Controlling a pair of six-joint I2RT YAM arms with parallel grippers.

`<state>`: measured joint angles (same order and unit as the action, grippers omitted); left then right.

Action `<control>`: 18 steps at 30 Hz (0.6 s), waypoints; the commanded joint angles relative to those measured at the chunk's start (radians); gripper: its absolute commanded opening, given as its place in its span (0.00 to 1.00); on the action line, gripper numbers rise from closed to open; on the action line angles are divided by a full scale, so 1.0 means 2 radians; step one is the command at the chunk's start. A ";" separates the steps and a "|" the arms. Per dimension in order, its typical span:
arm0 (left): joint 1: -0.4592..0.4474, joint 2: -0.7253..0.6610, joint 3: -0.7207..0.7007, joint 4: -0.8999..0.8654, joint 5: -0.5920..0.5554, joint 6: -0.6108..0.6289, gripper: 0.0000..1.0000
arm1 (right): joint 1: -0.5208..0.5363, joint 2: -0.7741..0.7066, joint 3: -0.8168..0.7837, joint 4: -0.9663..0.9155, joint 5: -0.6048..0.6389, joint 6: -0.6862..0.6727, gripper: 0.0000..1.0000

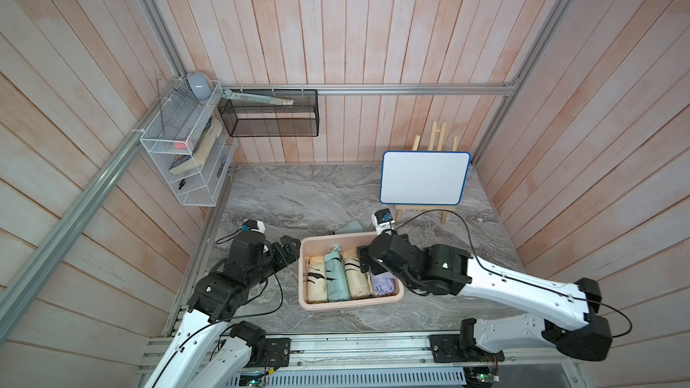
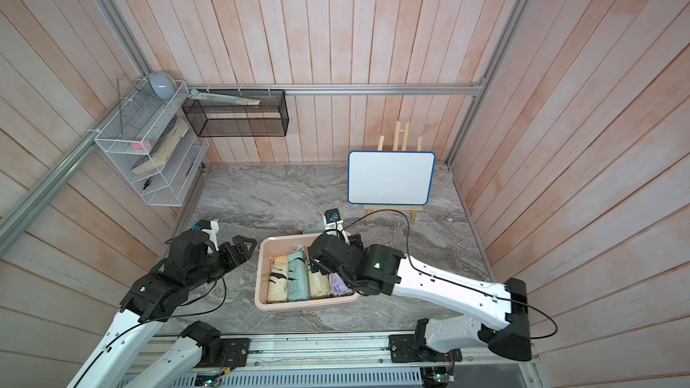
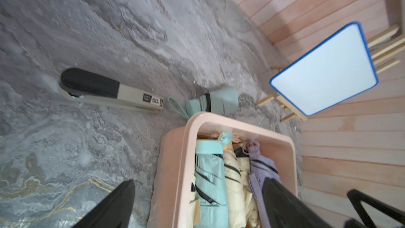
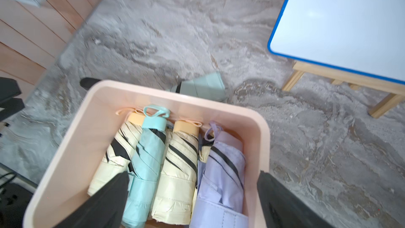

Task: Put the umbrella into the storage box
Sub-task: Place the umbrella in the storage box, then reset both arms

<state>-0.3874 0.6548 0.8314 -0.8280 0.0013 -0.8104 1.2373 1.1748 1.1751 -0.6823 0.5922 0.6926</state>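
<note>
The lavender umbrella lies in the pale pink storage box, at its right end. It is packed side by side with a cream umbrella, a mint umbrella and a second cream umbrella. The right hand hovers over the box's right end, fingers spread wide, holding nothing. The left hand sits just beside the box's left rim, fingers likewise wide apart and empty. A second mint umbrella lies on the tabletop behind the box.
</note>
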 commanded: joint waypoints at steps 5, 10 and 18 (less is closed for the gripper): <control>0.001 -0.027 -0.022 0.114 -0.196 0.099 1.00 | -0.062 -0.179 -0.167 0.131 0.144 -0.039 0.98; 0.011 -0.014 -0.087 0.259 -0.252 0.231 0.99 | -0.212 -0.278 -0.269 0.197 0.127 -0.116 0.98; 0.099 0.032 -0.208 0.478 -0.158 0.308 1.00 | -0.447 -0.220 -0.390 0.343 -0.022 -0.215 0.98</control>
<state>-0.2146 0.7013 0.4801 -0.1284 -0.3820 -0.3012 0.4095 0.6914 0.4610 -0.1749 0.6666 0.3660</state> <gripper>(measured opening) 0.995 0.980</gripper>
